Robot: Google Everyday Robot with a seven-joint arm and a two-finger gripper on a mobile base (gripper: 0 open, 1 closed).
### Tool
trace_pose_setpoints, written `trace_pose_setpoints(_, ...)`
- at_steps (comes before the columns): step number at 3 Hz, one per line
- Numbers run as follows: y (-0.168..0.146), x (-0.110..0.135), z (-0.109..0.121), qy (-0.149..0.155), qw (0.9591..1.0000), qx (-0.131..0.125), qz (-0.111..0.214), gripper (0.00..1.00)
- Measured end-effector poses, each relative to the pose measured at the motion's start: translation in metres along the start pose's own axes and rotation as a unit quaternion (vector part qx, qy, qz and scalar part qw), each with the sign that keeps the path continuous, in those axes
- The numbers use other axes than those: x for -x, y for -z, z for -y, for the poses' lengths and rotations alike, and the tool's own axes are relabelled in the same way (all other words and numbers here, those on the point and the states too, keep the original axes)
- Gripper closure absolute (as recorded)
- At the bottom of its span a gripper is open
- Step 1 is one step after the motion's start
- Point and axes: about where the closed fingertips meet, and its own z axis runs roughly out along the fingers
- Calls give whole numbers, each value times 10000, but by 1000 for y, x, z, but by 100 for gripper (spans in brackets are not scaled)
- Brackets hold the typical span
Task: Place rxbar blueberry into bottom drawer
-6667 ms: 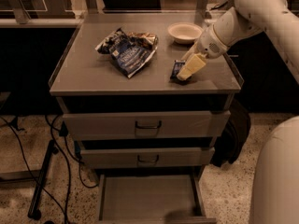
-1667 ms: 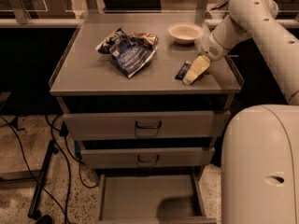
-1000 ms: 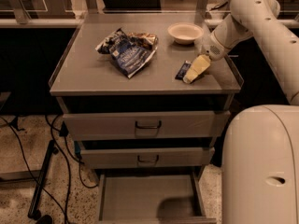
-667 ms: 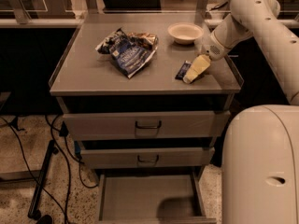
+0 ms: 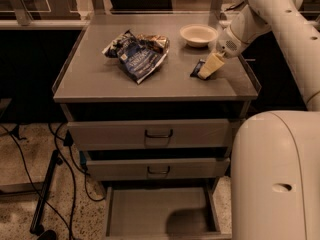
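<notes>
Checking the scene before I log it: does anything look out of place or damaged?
Only the chip bag lies crumpled on the cabinet top. The bottom drawer stands pulled out. The hand sits at the rxbar blueberry near the right edge.

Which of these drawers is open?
The bottom drawer, pulled out; the top drawer and middle drawer are shut. The claw is up top, at the rxbar blueberry.

gripper (image 5: 209,68) at rxbar blueberry (image 5: 197,69), right of chip bag (image 5: 137,56), bottom drawer (image 5: 150,209) below
</notes>
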Motion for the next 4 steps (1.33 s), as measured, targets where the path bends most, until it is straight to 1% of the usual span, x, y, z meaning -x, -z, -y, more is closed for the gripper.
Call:
trace_pose_setpoints(1,19,-3,-1,81,9999,-105,79,100)
trace_pose_setpoints(2,45,-12,-9,184,9995,-191,145,100)
trace_pose_setpoints(3,75,-24,-29,370,9986,-269,257,100)
trace_pose_setpoints(4,93,-39,-77,483,9979,42,420,100)
